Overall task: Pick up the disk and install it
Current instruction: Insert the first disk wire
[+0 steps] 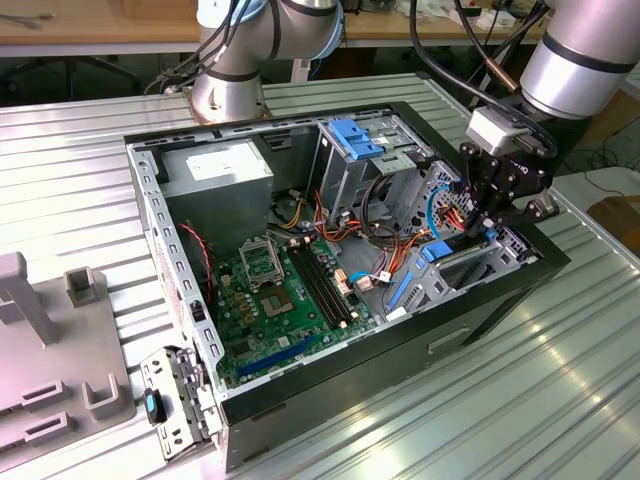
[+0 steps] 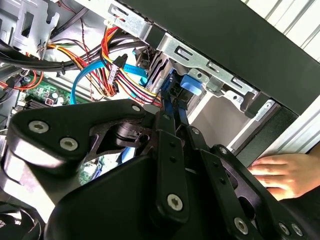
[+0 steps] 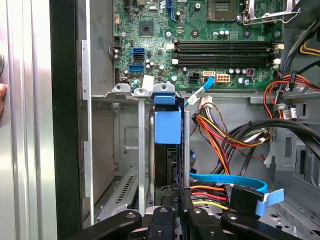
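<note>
Blue-railed disk [image 3: 167,131]: you had it standing edge-on in the metal cage [image 3: 131,150] slot.
Tool [image 3: 175,197]: clamped on its end.
Hand [image 2: 280,172]: rested beside the case [image 1: 400,350].

A robotics lab or workshop. An open computer case [image 1: 340,260] with its green circuit board [image 1: 290,300] bared sits mid-frame on a ribbed metal table [image 1: 560,380]. 2 grey robot arms stand at the top, one at upper centre [image 1: 250,50], another at upper right [image 1: 580,50]. A wooden bench [image 1: 100,25] crosses the upper left.
</note>
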`<state>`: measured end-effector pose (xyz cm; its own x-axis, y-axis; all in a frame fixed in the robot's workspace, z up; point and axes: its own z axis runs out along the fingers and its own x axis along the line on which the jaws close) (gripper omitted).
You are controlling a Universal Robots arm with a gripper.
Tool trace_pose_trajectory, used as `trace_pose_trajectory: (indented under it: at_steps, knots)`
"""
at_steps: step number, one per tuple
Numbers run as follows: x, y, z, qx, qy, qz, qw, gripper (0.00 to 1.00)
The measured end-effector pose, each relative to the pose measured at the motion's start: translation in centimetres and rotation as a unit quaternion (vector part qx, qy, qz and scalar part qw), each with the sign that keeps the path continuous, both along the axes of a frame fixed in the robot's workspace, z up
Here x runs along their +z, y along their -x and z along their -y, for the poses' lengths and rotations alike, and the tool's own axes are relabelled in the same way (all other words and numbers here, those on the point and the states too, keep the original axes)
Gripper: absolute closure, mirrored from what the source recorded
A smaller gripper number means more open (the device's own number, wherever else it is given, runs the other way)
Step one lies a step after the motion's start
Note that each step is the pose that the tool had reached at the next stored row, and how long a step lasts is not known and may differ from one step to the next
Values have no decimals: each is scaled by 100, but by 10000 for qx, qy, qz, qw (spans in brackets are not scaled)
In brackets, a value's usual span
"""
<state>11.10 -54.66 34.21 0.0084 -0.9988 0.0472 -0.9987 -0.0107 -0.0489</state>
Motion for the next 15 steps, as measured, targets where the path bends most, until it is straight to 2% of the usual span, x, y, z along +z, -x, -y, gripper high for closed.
trace_pose_trajectory:
  at_steps: [3, 6, 13, 14, 15]
  knots:
    - [-40, 0, 2, 0, -4, -1, 10000, 84]
    - [-45, 0, 2, 0, -10, 0, 10000, 84]
    - [-44, -1, 2, 1, -22, 1, 10000, 83]
    - [-32, -1, 2, 1, -17, 0, 10000, 76]
    - [-18, 0, 2, 0, -16, 0, 10000, 76]
